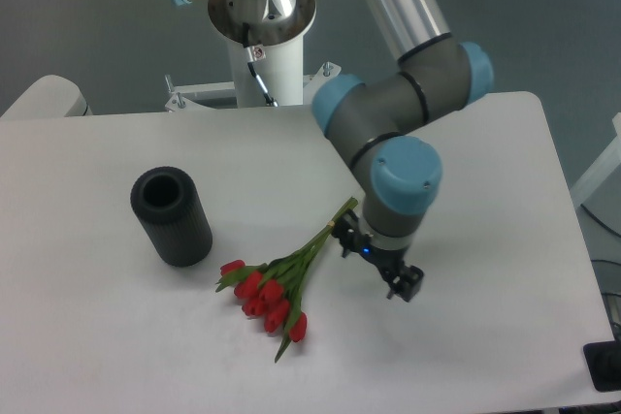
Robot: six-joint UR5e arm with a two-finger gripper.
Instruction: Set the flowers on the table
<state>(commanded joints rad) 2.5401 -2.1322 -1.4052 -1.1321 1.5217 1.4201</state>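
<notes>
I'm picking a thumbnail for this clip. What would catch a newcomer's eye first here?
Most striking is the bunch of red tulip buds on thin green stems, lying flat near the middle of the smooth white tabletop, buds toward the front edge. Just right of the stem ends hangs the grey arm's black two-finger gripper with its blue joint caps. Left of the flowers, the black ribbed cylinder stands upright, apart from them.

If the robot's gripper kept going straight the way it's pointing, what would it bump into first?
Probably the bare white table. The gripper points almost straight down, away from the flowers lying on its left. Depth is hard to judge from one view.
</notes>
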